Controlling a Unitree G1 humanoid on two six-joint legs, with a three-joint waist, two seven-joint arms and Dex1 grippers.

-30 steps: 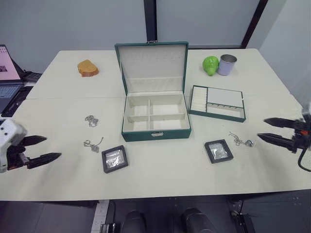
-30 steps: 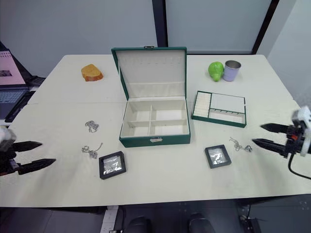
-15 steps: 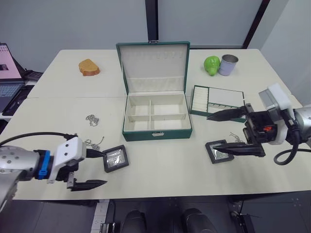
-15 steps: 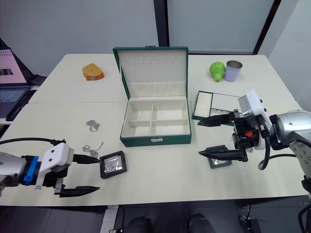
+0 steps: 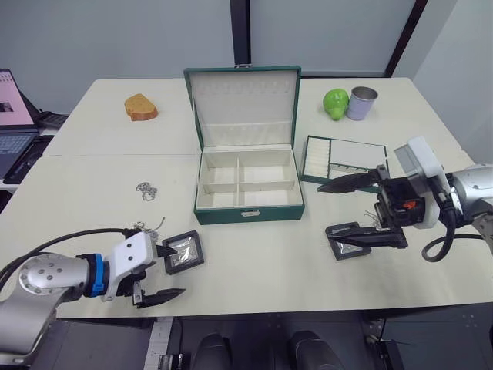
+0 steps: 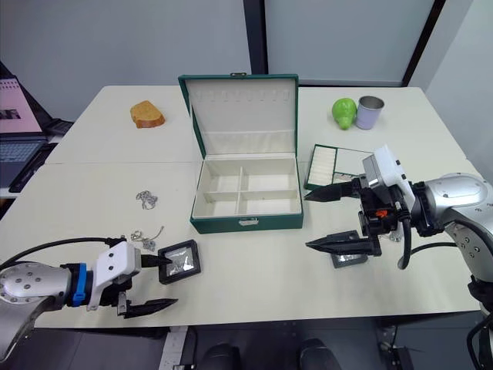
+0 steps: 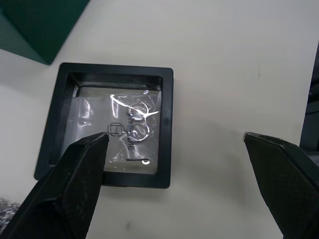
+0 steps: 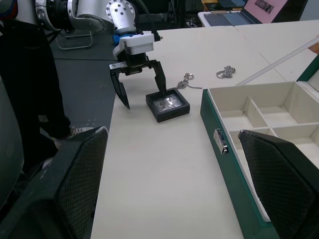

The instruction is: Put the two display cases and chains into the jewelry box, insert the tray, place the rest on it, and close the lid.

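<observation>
My left gripper (image 5: 164, 271) is spread wide, one finger over the near display case (image 5: 182, 251) so I can straddle its frame. My right gripper (image 5: 344, 208), also apart, hangs above the other display case (image 5: 345, 238). Ahead, the jewelry box (image 5: 247, 187) stands open, compartments bare; the tray (image 5: 343, 163) lies beyond my right gripper.

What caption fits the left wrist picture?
Open left gripper poised over a black-framed display case on the table.

Bare table (image 5: 254, 258) lies open between both display cases; the jewelry box (image 5: 248, 185) stands behind, its upright lid (image 5: 243, 104) probably blocking reach from the rear.
</observation>
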